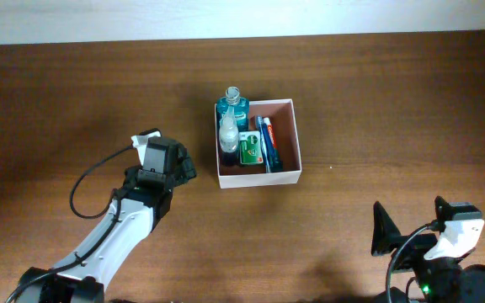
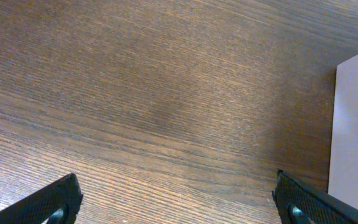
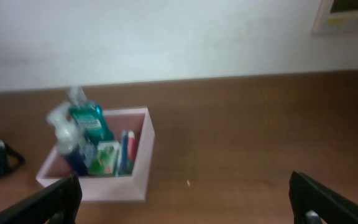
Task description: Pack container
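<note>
The container (image 1: 290,103), a square white-walled box with a reddish-brown inside, stands at the table's middle. It holds a teal bottle (image 1: 232,107), a clear spray bottle (image 1: 228,131), a green packet (image 1: 248,149) and a blue-red tube (image 1: 266,141). My left gripper (image 1: 183,167) is open and empty just left of the box; its wrist view (image 2: 176,205) shows bare wood and the box's white wall (image 2: 356,124). My right gripper (image 1: 383,229) is open and empty at the front right. Its wrist view (image 3: 185,202) shows the container (image 3: 143,149) ahead to the left.
The dark wooden table (image 1: 377,93) spreads all round the box. A black cable (image 1: 87,181) loops beside the left arm. A pale wall (image 3: 185,37) rises behind the table's far edge.
</note>
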